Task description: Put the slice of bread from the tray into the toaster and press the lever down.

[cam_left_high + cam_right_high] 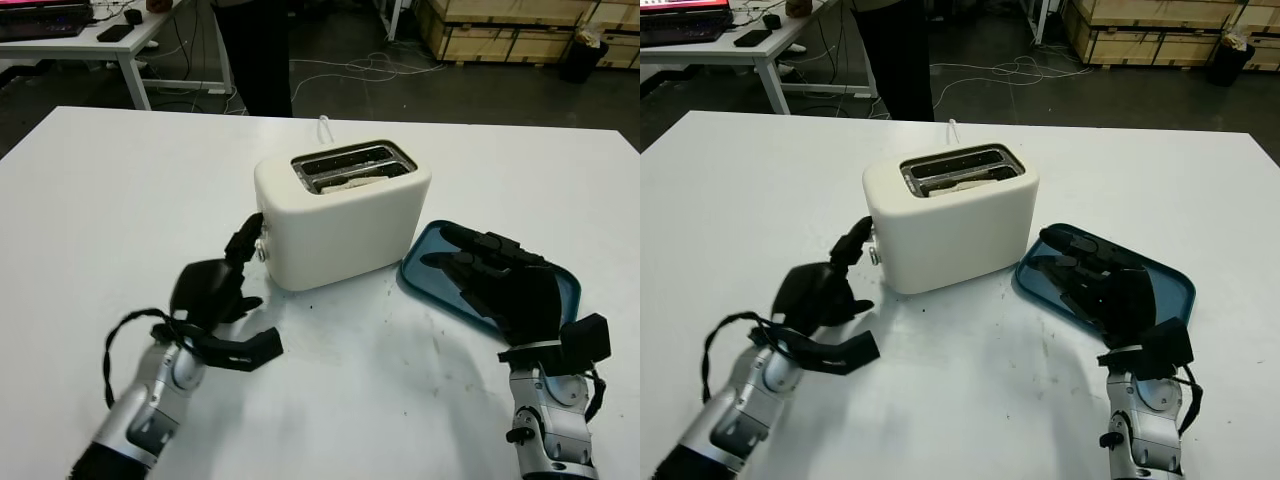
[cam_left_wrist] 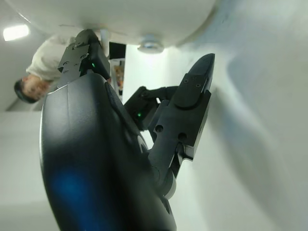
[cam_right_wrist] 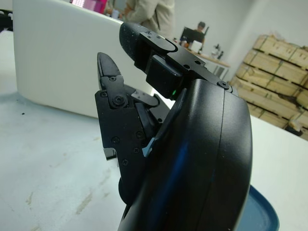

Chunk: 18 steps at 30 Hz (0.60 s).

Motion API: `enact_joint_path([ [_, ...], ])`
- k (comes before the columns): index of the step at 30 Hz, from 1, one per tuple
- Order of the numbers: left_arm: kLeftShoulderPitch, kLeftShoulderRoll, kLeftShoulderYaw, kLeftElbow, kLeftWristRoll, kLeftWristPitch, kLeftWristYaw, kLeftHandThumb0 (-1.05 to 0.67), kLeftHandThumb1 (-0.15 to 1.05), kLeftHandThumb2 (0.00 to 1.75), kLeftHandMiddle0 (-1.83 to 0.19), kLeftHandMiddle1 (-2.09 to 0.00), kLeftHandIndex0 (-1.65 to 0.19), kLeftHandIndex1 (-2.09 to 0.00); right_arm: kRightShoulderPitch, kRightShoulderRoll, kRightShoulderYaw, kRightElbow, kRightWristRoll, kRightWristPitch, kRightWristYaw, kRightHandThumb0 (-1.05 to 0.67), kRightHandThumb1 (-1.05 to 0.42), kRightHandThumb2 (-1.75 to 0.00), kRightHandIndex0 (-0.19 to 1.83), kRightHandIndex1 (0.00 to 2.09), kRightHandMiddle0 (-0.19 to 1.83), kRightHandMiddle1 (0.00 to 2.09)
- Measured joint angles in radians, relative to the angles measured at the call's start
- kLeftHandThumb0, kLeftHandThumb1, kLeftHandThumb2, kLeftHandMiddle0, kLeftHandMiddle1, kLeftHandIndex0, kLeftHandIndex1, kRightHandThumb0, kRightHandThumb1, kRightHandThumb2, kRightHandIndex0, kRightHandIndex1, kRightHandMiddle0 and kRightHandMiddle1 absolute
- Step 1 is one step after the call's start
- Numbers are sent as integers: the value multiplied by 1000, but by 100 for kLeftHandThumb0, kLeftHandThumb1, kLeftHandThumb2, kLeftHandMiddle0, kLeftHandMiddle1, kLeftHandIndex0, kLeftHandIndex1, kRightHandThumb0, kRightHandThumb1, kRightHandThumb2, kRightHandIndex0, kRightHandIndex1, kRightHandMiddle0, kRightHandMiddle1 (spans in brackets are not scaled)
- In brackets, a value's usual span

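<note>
A cream toaster (image 1: 340, 215) stands at the middle of the white table. A pale slice of bread (image 1: 352, 183) sits down in one of its top slots. Its small lever (image 1: 873, 255) is on the end facing my left hand (image 1: 225, 290). That hand is open, with one fingertip (image 1: 247, 238) right at the lever, and the knob (image 2: 150, 46) shows just past the fingers in the left wrist view. My right hand (image 1: 490, 280) is open and hovers over the blue tray (image 1: 1175, 285), which lies just right of the toaster.
A person in dark trousers (image 1: 255, 50) stands behind the table's far edge. The toaster's white cord (image 1: 325, 125) runs off the back. A desk (image 1: 100, 40) is at the far left and wooden crates (image 1: 500, 25) at the far right.
</note>
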Motion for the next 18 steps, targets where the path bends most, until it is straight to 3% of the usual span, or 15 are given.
enact_joint_path([
  [5, -94, 58, 56, -35, 12, -7, -13, -16, 72, 1, -111, -97, -139, -3, 0, 2, 0, 0, 1, 0, 2, -23, -92, -3, 80, 73, 104, 0],
  [10, -129, 95, 117, -131, -9, -32, -71, -22, 67, 0, -106, -91, -134, 0, -1, 2, 0, 4, 4, 0, 10, -22, -92, -2, 80, 74, 104, 0],
  [18, -263, 193, 183, -101, -73, -201, -130, -38, 58, 0, -113, -71, -133, -1, -5, 4, -1, 7, 12, 0, 22, -22, -92, -2, 80, 73, 105, 1],
])
